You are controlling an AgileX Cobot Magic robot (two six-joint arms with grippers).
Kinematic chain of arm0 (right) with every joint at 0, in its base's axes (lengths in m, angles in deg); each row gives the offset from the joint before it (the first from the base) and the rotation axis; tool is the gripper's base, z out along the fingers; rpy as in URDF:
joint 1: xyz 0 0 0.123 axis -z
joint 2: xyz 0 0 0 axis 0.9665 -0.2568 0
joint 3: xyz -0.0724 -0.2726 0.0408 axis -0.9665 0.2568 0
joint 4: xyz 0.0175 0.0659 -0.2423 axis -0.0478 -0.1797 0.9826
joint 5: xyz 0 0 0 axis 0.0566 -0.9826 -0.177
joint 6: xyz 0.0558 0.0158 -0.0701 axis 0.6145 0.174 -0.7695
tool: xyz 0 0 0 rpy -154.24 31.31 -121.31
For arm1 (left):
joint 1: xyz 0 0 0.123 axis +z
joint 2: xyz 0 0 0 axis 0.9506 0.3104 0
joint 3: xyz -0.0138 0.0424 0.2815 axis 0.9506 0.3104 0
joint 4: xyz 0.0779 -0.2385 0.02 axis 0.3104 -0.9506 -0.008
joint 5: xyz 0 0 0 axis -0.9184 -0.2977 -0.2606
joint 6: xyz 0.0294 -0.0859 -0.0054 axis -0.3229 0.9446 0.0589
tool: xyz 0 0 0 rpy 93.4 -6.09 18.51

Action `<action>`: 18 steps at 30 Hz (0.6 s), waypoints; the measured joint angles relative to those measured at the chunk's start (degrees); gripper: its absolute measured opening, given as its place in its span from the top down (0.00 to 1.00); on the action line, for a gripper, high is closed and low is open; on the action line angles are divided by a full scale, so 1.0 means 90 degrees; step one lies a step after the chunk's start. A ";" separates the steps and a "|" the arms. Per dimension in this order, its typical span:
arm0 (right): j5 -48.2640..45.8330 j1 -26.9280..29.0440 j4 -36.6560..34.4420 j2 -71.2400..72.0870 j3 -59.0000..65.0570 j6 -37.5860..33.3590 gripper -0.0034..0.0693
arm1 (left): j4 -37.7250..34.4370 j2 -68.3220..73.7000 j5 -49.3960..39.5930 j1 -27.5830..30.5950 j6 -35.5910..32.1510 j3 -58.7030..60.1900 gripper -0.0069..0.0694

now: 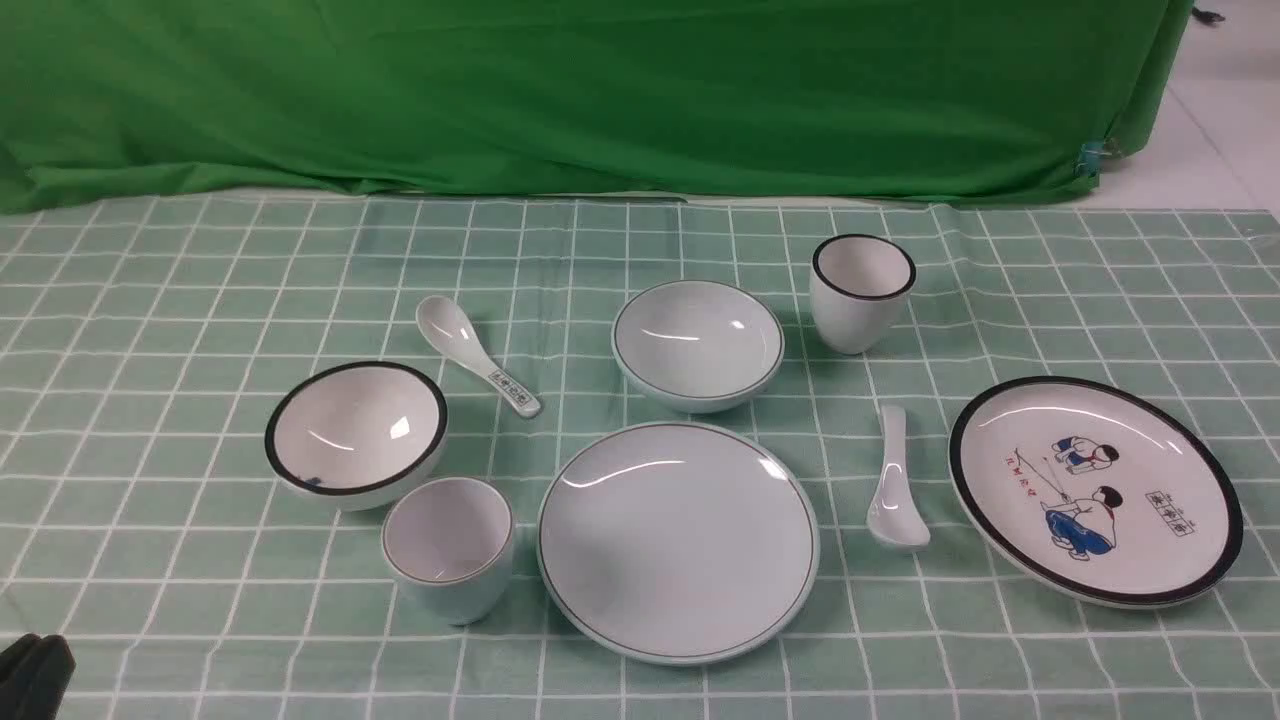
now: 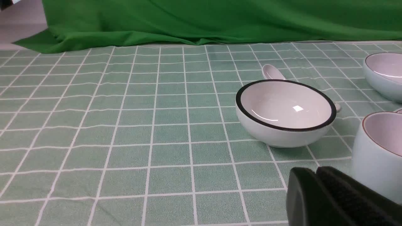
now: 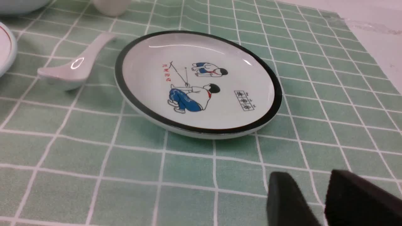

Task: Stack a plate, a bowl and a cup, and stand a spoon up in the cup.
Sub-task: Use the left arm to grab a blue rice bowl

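Note:
The plain pale plate (image 1: 678, 540) lies at the front middle of the checked cloth. The pale bowl (image 1: 698, 343) sits just behind it. The pale cup (image 1: 450, 548) stands upright to the plate's left and shows in the left wrist view (image 2: 380, 147). The plain white spoon (image 1: 895, 485) lies to the plate's right and shows in the right wrist view (image 3: 73, 66). My left gripper (image 1: 35, 675) is at the front left corner, shut and empty (image 2: 317, 171), near the cup. My right gripper (image 3: 309, 179) is out of the front view, open and empty, in front of the cartoon plate.
A black-rimmed white bowl (image 1: 355, 432) sits behind the cup, with a printed-handle spoon (image 1: 478, 355) beyond it. A black-rimmed white cup (image 1: 862, 290) stands at the back right. A black-rimmed cartoon plate (image 1: 1095, 490) lies at the right. A green curtain (image 1: 600, 90) hangs behind.

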 joint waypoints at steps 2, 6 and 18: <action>0.0000 0.0000 0.0000 0.0000 0.0000 0.0000 0.62 | 0.0000 0.0000 0.0000 0.0000 0.0000 0.0000 0.89; 0.0000 0.0000 0.0000 0.0004 0.0000 0.0000 0.62 | 0.0000 0.0000 0.0000 0.0000 0.0000 0.0000 0.89; 0.0000 0.0000 0.0000 0.0004 0.0000 -0.0006 0.62 | 0.0090 0.0000 0.0355 0.0000 0.0081 0.0000 0.89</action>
